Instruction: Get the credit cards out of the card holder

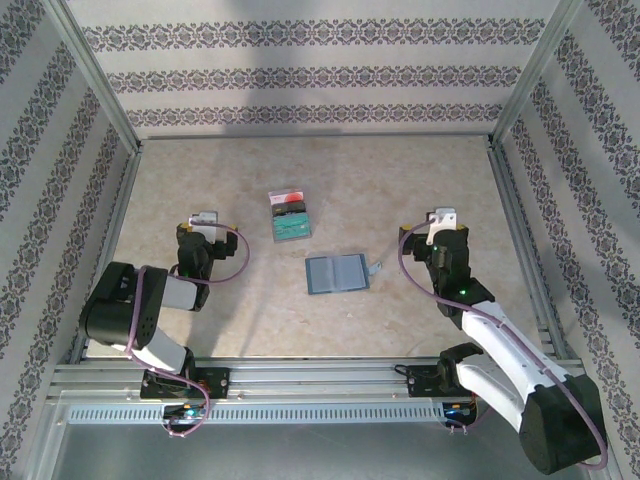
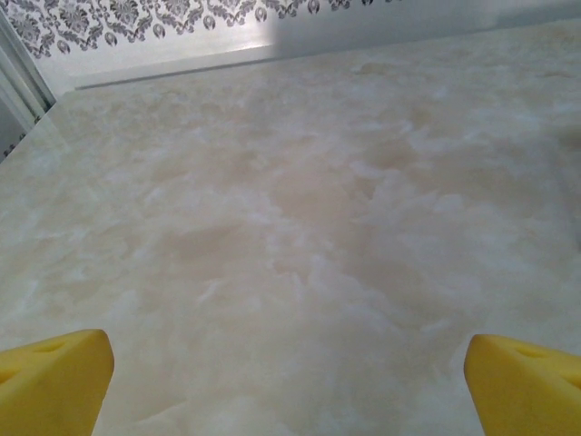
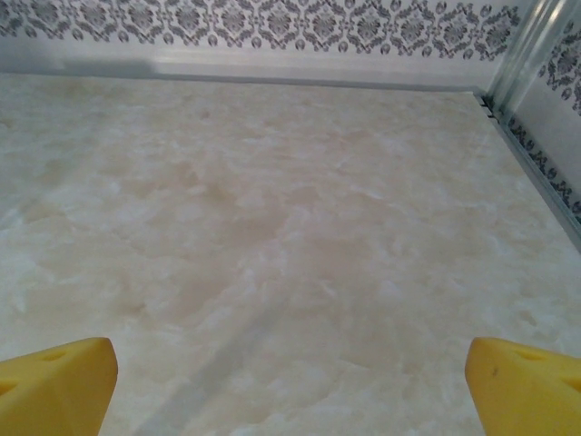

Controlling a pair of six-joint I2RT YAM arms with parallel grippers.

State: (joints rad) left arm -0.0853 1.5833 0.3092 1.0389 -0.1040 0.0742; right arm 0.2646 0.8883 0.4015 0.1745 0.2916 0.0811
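The slate-blue card holder (image 1: 337,273) lies open and flat on the table's middle, its little tab pointing right. A short way behind it and to the left, the credit cards (image 1: 290,218) lie in neat overlapping tiers, a teal-green one nearest and red and black ones behind. My left gripper (image 1: 205,222) hovers on the left of the cards, apart from it. In the left wrist view the gripper (image 2: 290,386) is open, its yellow fingertips (image 2: 54,377) spread over bare table. My right gripper (image 1: 440,222) sits right of the card holder and is open too (image 3: 290,386), with nothing between its pads.
The beige marbled table (image 1: 400,180) is boxed in by patterned walls at the back and both sides, with metal rails (image 1: 520,210) along the edges. A metal rail (image 1: 320,380) at the near edge carries both arm bases.
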